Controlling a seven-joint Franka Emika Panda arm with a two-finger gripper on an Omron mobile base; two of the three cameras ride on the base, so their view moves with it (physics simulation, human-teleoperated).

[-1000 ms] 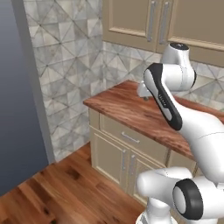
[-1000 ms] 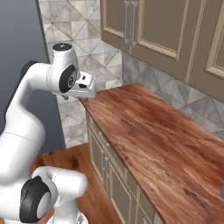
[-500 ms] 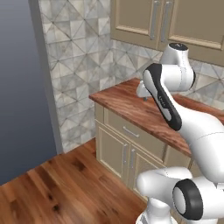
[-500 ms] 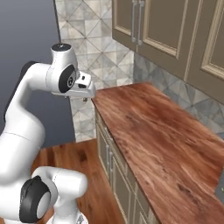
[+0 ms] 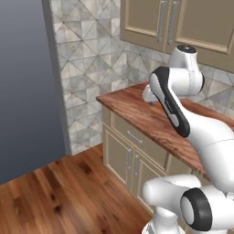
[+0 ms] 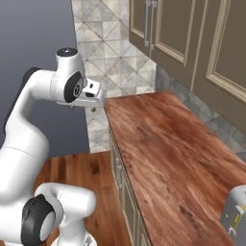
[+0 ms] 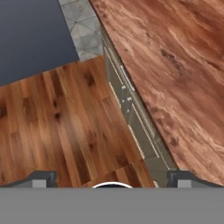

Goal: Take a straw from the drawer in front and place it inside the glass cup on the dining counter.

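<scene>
My gripper (image 6: 82, 108) hangs open and empty above the left end of a short wood-topped counter (image 6: 163, 144) that stands under beige wall cabinets (image 6: 173, 33). From the other side the gripper (image 5: 150, 98) is over that counter's near edge. In the hand view the two finger tips (image 7: 41, 177) stand wide apart, looking down on the counter's front edge and the floor. A shut beige drawer (image 5: 137, 137) with a slim silver bar handle sits just under this counter top. The straw, the glass cup and the dining counter are out of view.
Lower cabinet doors (image 5: 121, 160) stand below the drawer. A dark grey panel (image 5: 25, 87) rises at the left beside the tiled wall (image 5: 87, 59). Wood floor (image 5: 59, 192) lies open in front. A pale toaster-like appliance (image 6: 235, 216) sits on the counter's near right end.
The whole picture has shifted, so the base and its cameras have moved along the counter. The arm keeps its pose and the gripper stays open.
</scene>
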